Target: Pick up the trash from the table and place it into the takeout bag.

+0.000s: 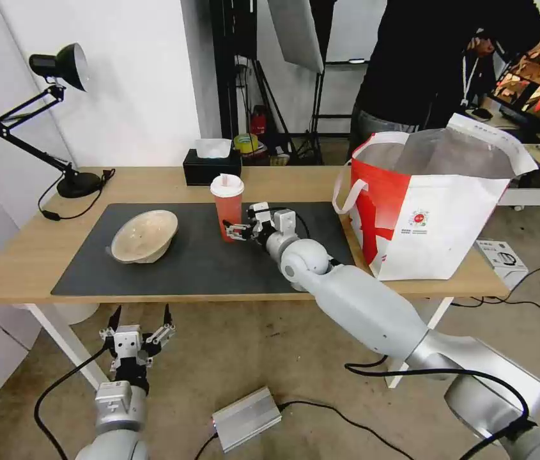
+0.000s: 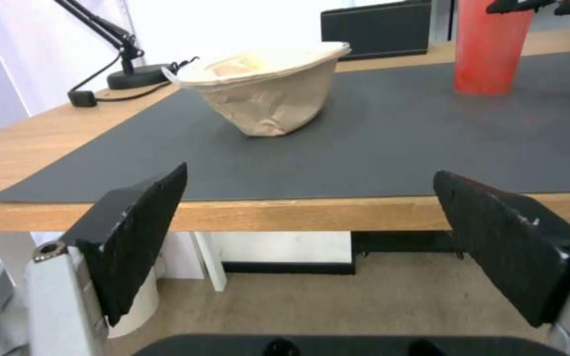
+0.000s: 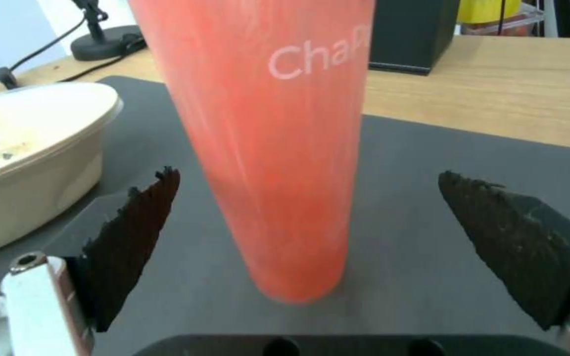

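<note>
— Look at the right gripper (image 3: 305, 237): its jaws are spread wide, one pad on each side of the orange-red drink cup (image 3: 265, 138), neither touching it. Nothing is gripped.

— So the cup stands upright on the dark grey mat (image 1: 206, 255), between the fingers, white lid on top?

— Yes, upright, near the mat's far edge. I'd say the step in hand is closing on it. To do that well the arm should squeeze the cup's lower body squarely, not up at the lid, and gently; a thin disposable cup will likely buckle or pop its lid if pinched hard.

— And keep it level on the way over?

— I'd think so. There may be liquid left inside; I cannot tell. The takeout bag (image 1: 436, 217) stands open on the table (image 1: 154, 179) to the robot's right, well apart from the cup, and its rim is tall, so the cup needs lifting clear over the edge.

— What about the other arm?

— The left gripper (image 1: 142, 319) hangs below the table's near edge, jaws parted too, holding nothing. The soiled beige bowl (image 1: 145, 236) sits tilted on the mat to the cup's left, untouched.

— Any white bowl with red scraps?

— I don't see one on the table.
</note>
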{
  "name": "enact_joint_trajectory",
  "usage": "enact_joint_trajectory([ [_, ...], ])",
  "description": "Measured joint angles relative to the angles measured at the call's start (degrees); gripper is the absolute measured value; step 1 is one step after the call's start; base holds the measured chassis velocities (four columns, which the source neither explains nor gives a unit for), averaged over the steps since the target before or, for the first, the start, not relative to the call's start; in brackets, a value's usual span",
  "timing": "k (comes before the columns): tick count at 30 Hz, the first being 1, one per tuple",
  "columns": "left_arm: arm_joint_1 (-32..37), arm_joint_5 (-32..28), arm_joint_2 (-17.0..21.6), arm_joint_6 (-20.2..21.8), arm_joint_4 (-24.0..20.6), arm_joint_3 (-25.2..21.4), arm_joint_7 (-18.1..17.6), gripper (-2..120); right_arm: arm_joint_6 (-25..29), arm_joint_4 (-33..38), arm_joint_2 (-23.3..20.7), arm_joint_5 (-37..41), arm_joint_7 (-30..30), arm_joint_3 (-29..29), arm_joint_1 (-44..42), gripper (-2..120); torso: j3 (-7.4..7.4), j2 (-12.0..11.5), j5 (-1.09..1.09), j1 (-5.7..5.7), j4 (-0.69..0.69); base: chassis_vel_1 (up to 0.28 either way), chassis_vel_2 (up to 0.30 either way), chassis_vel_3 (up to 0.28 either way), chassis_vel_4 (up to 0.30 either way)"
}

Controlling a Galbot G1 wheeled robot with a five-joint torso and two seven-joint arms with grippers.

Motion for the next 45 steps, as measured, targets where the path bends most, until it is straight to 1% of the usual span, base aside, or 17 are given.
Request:
enact_joint_trajectory([
  [19,0.2,-0.01,-0.18,-0.53,0.12,-0.04,-0.05,100,0.55,-3.16,2.25,-0.55,-0.96,-0.75,1.52,100,0.0,0.0,0.0,0.0,0.0,0.0,0.0,0.0,0.0],
  [29,0.32,-0.02,-0.16,-0.66,0.29,0.03,-0.08,100,1.23,-6.3,4.18,-1.31,-1.98,-1.19,2.64,100,0.0,0.0,0.0,0.0,0.0,0.0,0.0,0.0,0.0],
  [45,-0.05,0.0,-0.16,-0.86,1.01,0.36,-0.08,100,2.27,-10.01,6.01,-2.69,-3.23,-1.12,3.55,100,0.0,0.0,0.0,0.0,0.0,0.0,0.0,0.0,0.0],
])
